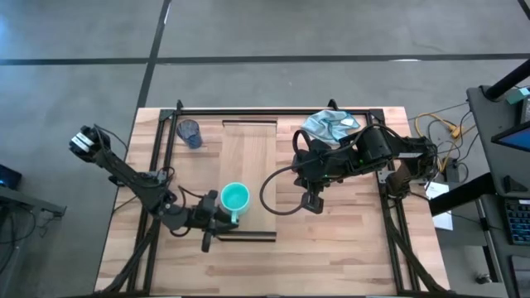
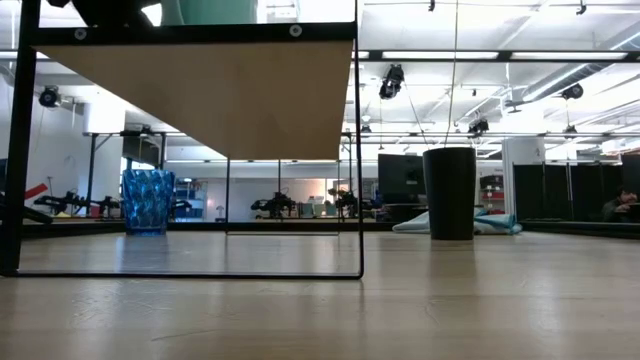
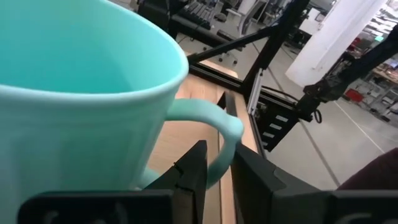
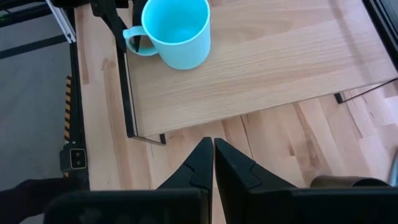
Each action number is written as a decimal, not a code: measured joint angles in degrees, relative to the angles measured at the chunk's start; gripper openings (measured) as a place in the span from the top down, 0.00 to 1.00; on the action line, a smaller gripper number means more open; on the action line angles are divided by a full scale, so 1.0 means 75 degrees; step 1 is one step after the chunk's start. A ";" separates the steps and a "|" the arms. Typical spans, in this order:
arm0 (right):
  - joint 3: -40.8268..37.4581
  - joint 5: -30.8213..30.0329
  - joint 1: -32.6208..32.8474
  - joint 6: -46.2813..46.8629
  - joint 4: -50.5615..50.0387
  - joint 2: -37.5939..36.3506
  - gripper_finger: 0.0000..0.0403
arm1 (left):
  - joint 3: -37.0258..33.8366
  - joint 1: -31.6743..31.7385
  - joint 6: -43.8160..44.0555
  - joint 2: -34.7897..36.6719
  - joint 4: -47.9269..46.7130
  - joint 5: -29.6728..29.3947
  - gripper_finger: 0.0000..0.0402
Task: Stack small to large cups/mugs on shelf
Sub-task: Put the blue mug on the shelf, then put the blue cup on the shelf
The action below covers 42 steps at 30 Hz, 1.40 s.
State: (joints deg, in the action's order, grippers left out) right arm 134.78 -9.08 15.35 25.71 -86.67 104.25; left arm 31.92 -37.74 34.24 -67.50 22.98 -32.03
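At the near end of the long pale wooden shelf [image 1: 248, 178], the left hand [image 3: 214, 180] pinches the turquoise mug's [image 1: 235, 197] handle; it could tip off. The right hand [image 4: 213, 163], fingers together, waits nearby. The low view shows the black cup [image 2: 450, 193] standing farther back.

Two dark jointed arms
Black casings throughout; a looping black cable [image 1: 269, 192] is seen beside the right arm [image 1: 364, 153].
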 joint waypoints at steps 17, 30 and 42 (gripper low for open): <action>0.0000 0.0000 0.0000 -0.0005 -0.0006 0.0000 0.98 | -0.0005 -0.0235 0.0402 0.0805 -0.1107 0.0012 0.86; 0.0000 -0.0006 0.0000 -0.0353 -0.0017 0.0000 0.98 | 0.0013 -0.0244 0.0793 0.2537 -0.1883 0.0009 0.86; 0.0000 -0.1011 -0.0184 -0.0552 -0.0012 0.0000 0.98 | 0.2015 -0.0215 0.0795 0.4085 -0.6877 -0.1491 0.86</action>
State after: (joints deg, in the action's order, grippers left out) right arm 134.78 -16.66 13.97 21.57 -86.77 104.25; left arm 47.04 -39.35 40.20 -36.86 -28.60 -43.21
